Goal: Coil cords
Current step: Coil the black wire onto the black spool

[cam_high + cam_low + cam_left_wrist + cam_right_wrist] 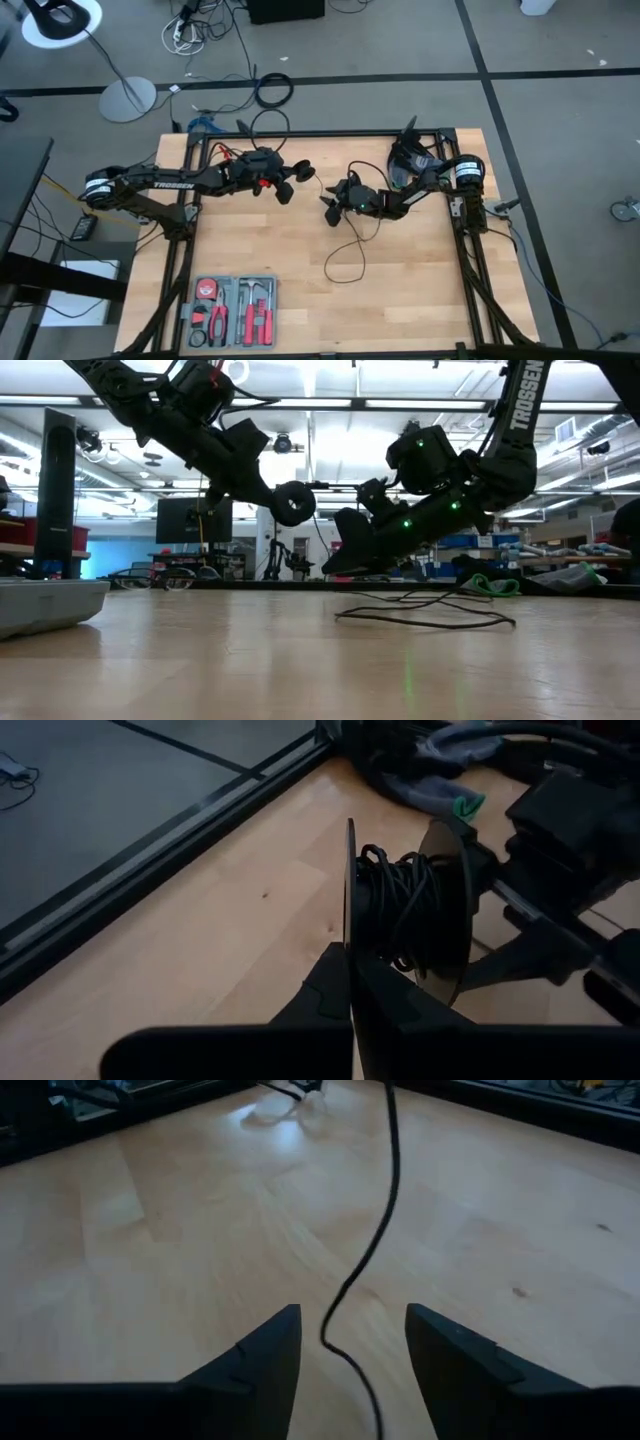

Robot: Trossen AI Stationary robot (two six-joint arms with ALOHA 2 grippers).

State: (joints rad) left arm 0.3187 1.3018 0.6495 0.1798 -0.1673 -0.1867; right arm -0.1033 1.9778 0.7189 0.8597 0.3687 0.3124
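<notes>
Black cord on pale wood

The tabletop [400, 300] is light wood grain; the cord [345, 262] and spool [405, 910] are black, both arms dark with green lights on the right one. The tool tray [232, 312] is grey, holding red-handled tools; the floor is grey with black lines.

Ceiling strip lights [300, 405] flood the room evenly from above. From table height both arms read as backlit silhouettes, and the wooden tabletop [300, 660] shows a soft sheen. Wrist views are dimmer, with near fingers [260, 1360] blurred.
</notes>
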